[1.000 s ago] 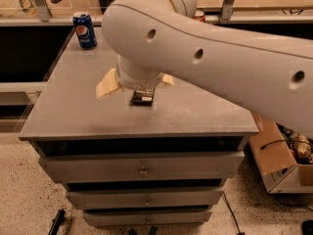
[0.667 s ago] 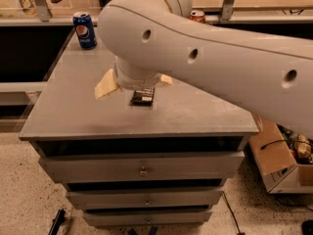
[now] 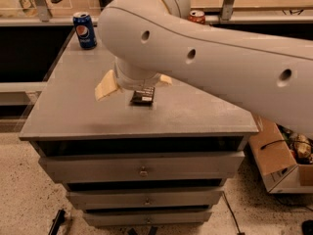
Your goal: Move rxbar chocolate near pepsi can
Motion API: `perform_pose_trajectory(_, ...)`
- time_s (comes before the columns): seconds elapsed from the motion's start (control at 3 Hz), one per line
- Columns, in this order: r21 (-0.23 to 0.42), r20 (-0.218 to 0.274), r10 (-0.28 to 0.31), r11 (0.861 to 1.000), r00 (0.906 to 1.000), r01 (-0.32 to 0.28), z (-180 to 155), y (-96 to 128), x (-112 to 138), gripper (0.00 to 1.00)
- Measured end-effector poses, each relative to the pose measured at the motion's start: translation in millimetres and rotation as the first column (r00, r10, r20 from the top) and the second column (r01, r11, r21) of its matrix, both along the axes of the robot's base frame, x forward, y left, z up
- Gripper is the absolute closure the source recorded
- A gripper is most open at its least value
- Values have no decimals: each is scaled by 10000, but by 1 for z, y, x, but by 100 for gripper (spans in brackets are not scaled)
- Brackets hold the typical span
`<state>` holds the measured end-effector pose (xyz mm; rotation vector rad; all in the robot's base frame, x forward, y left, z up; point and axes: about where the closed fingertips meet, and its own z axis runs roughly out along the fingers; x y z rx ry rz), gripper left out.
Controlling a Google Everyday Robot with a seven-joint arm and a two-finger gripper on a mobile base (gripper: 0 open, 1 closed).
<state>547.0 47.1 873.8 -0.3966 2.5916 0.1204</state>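
Observation:
The rxbar chocolate (image 3: pixel 143 97), a small dark wrapper with white text, lies flat near the middle of the grey cabinet top (image 3: pixel 73 111). My gripper (image 3: pixel 134 88) hangs right above it. Its cream fingers (image 3: pixel 105 87) are spread wide to the left and right of the bar, and they are open with nothing held. The big white arm hides the wrist and part of the bar. The pepsi can (image 3: pixel 84 30), blue with a round logo, stands upright at the far left corner of the top, well away from the bar.
A red soda can (image 3: pixel 197 16) stands at the back, partly behind the arm. An open cardboard box (image 3: pixel 276 155) with clutter sits on the floor to the right. The cabinet has several drawers (image 3: pixel 142 166) below, and a shelf ledge runs behind it.
The arm has shifted slightly to the left over the bar. The bar and the pepsi can have not moved.

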Motion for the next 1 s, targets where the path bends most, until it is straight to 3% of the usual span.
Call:
perform_pose_trajectory(0.67, -157, 32, -38, 9999, 10000, 39, -1, -2, 4, 0)
perform_pose_trajectory(1.0, -432, -66, -549, 9976, 9985, 546, -7, -11, 21, 0)
